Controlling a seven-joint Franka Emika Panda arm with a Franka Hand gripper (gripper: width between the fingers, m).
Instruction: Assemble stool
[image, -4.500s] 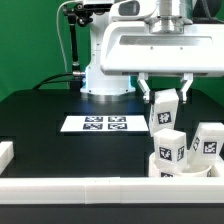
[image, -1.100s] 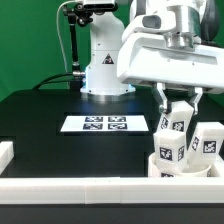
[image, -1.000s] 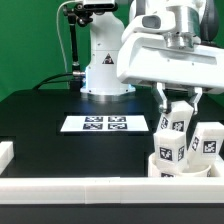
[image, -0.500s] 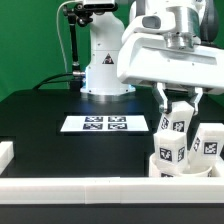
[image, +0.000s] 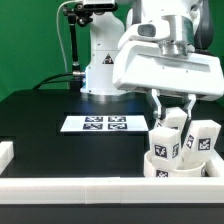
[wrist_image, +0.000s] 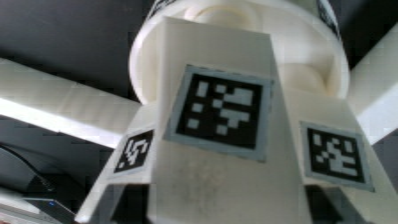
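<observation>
Twisted since half a second ago, the gripper now leans over the stool, which stands right of the marker board in the exterior view. It is closed on the rear leg, probably to screw it into the seat beside two other legs. The front rail hides the seat's lower edge, and the held leg fills the middle of the wrist view, concealing the joint.

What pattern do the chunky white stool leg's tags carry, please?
Black-and-white square codes on the chunky white leg; clearest in the wrist view.
</observation>
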